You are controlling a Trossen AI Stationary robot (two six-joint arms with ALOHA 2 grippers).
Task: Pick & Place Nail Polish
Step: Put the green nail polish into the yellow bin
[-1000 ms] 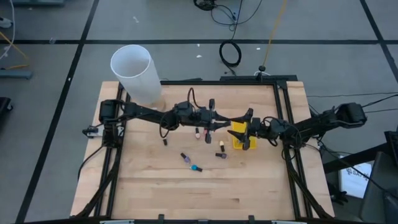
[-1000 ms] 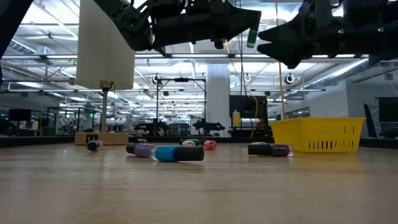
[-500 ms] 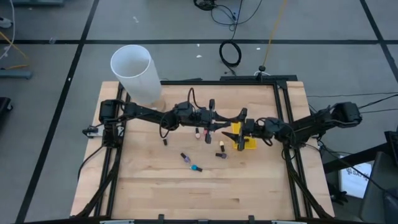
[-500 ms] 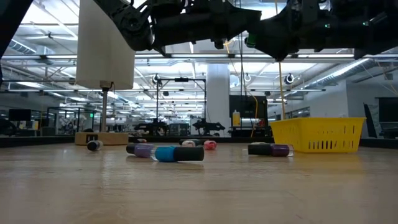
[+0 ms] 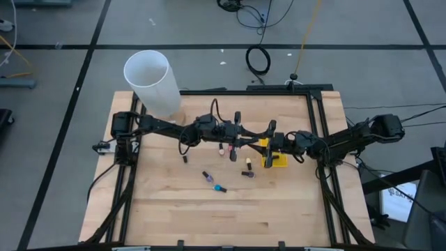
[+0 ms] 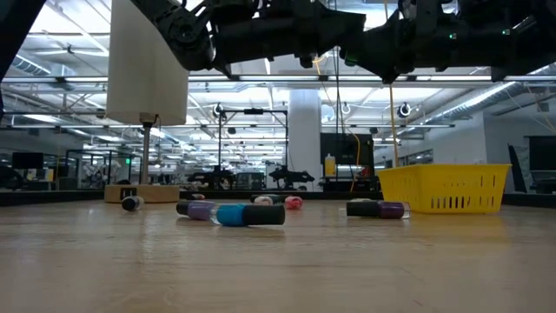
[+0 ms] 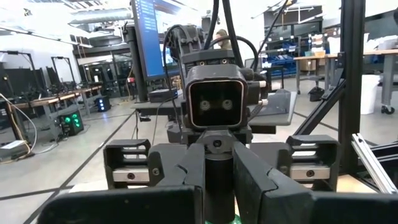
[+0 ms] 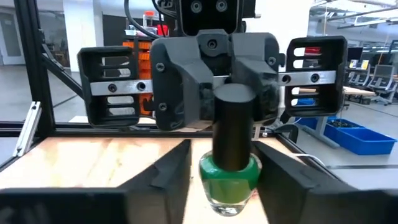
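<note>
1. Behind the wooden table (image 5: pixel 209 209) the low view looks into a bright hall of racks and benches; the floor around it carries black tape lines and cables.
2. One green nail polish bottle (image 8: pixel 230 177) stands upright, cap up, high in the air above the table's middle, seen in the right wrist view between the two grippers.
3. In the left wrist view the dark cap sits between the left gripper (image 5: pixel 240 137) fingers, which look closed on it. The right gripper (image 5: pixel 270 143) faces it nose to nose, its fingers spread to either side of the glass body and seemingly not yet pressing; whether they touch it I cannot tell.
4. Judged from this, a handover between arms is in progress, just beside the yellow bin (image 5: pixel 277 160).
5. Still on the wood lie the other bottles: a teal one (image 5: pixel 220 188), a purple one (image 5: pixel 208 176), another purple one (image 5: pixel 247 173), and a few near the left gripper (image 5: pixel 221 149).
6. What is in the bin cannot be made out; most of the job appears left.
7. At the far left corner stands the big white cylinder (image 5: pixel 148 80), contents unseen.
</note>
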